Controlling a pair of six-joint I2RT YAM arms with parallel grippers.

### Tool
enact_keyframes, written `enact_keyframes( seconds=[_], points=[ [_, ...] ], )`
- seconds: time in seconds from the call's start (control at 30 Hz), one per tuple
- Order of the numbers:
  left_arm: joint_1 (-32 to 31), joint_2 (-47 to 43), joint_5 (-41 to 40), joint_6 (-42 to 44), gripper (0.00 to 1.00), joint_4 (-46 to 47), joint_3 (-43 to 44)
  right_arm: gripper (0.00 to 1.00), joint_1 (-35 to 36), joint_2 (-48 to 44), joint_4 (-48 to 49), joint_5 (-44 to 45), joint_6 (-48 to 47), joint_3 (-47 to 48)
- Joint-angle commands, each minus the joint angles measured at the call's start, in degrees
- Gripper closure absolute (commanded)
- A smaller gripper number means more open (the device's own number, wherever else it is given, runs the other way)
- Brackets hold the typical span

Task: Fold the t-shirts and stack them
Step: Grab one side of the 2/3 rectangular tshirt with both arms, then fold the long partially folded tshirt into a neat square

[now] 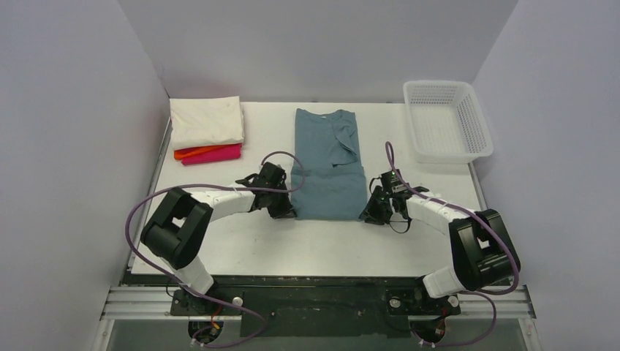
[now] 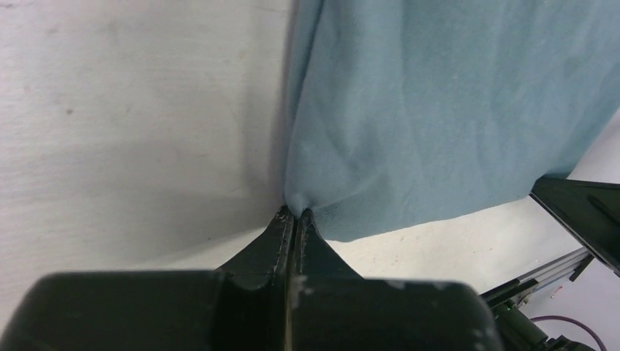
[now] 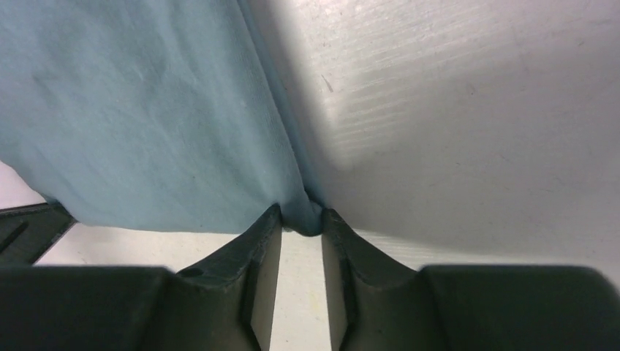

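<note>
From the top camera I see the teal-blue t-shirt (image 1: 327, 164) lying flat in the middle of the counter (image 1: 307, 245), collar toward the far edge and hem already folded up to mid-shirt, leaving a fold toward the near edge, its sides and sleeves already turned in so that it reads as a narrow strip. At the far left corner sits a stack of folded t-shirts: the cream-white one (image 1: 207, 121) on top, with the orange one (image 1: 191, 152) and the pink-magenta one (image 1: 216, 155) showing beneath it. A white mesh basket (image 1: 446, 121) stands at the far right corner, and I can see no cloth in it. The left gripper (image 1: 284, 208) is at the near fold's left corner and the right gripper (image 1: 371, 212) at its right corner, both low at the cloth. On the left wrist camera the jaws are pressed together with the corner of the teal cloth pinched at their tips. On the right wrist camera the jaws stand a little apart lower down, yet a bunched bit of the folded corner is clamped between their tips, so I read that as a grip too. My judgement: three shirts are done, and this one needs its folded near edge carried toward the collar, perhaps one more fold, then a place on the stack
</note>
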Motion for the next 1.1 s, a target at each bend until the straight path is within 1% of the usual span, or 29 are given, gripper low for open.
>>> enact_keyframes(
  seconds=[0.0,0.07,0.17,0.23,0.33,0.4,0.43,0.47,0.5,0.53,0.57,0.6,0.63,0.7,0.77,0.9,0.97,1.03,1.07],
  points=[
    [-1.19,3.69,-0.99,1.26,1.00,1.00,1.79,0.87,0.70,1.61,-1.09,1.62,-0.36,0.60],
    [-1.40,3.06,-0.87,1.42,1.00,0.88,1.71,1.00,0.87,1.27,-1.70,0.94,-1.10,1.26],
    [-2.64,-0.74,-2.10,1.88,1.00,-0.66,-0.55,1.00,1.49,-1.49,-6.06,-0.79,-3.94,1.80],
    [-3.96,-4.82,-3.89,2.21,1.00,-3.11,-2.42,1.00,2.46,-5.40,-10.74,-1.40,-5.03,0.62],
    [-5.83,-12.65,-5.57,1.30,1.00,-5.63,-6.31,1.00,4.18,-13.76,-17.98,-1.63,-4.36,-2.20],
    [-7.54,-17.97,-5.49,-0.37,1.00,-7.79,-9.86,1.00,5.36,-19.14,-22.09,-4.10,-3.29,-4.11],
    [-8.24,-22.04,-5.15,-1.32,1.00,-8.95,-10.51,1.00,6.03,-20.83,-25.08,-4.97,-3.00,-4.88],
    [-10.18,-24.37,-5.32,-1.83,1.00,-11.39,-11.48,1.00,6.34,-24.42,-26.62,-6.95,-2.81,-5.09],
    [-11.24,-28.83,-5.90,-2.72,1.00,-13.03,-11.67,1.00,6.80,-28.19,-30.05,-7.80,-2.85,-5.23],
    [-13.65,-31.24,-6.55,-3.10,1.00,-16.35,-11.83,1.00,6.99,-29.92,-31.87,-9.72,-2.88,-5.01],
    [-14.86,-35.84,-6.98,-4.14,1.00,-18.01,-11.80,1.00,7.34,-33.28,-35.39,-10.90,-2.84,-4.68],
    [-16.74,-38.00,-7.57,-4.69,1.00,-21.57,-11.27,1.00,7.48,-34.88,-36.78,-13.42,-2.24,-3.90],
    [-17.55,-42.16,-7.76,-5.70,1.00,-23.26,-10.86,1.00,7.81,-38.06,-38.40,-14.95,-1.77,-3.42],
    [-18.96,-47.81,-7.98,-7.30,1.00,-27.46,-9.71,1.00,8.14,-41.91,-39.53,-19.62,0.17,-1.78],
    [-19.51,-52.28,-7.82,-8.47,1.00,-30.20,-8.85,1.00,8.36,-43.94,-40.99,-22.45,1.06,0.51],
    [-19.64,-57.16,-7.15,-9.28,1.00,-29.91,-7.21,1.00,8.42,-44.37,-44.21,-24.32,-0.42,5.12],
    [-19.59,-57.58,-7.69,-8.31,1.00,-28.65,-5.51,1.00,8.33,-43.55,-44.32,-23.22,-1.68,7.09],
    [-19.51,-56.96,-9.81,-6.87,1.00,-27.87,-4.01,1.00,8.14,-41.65,-44.30,-20.92,-3.50,9.20],
    [-19.42,-56.51,-12.34,-5.70,1.00,-27.86,-3.14,1.00,7.86,-40.96,-44.23,-20.15,-4.16,10.49]
  ],
)
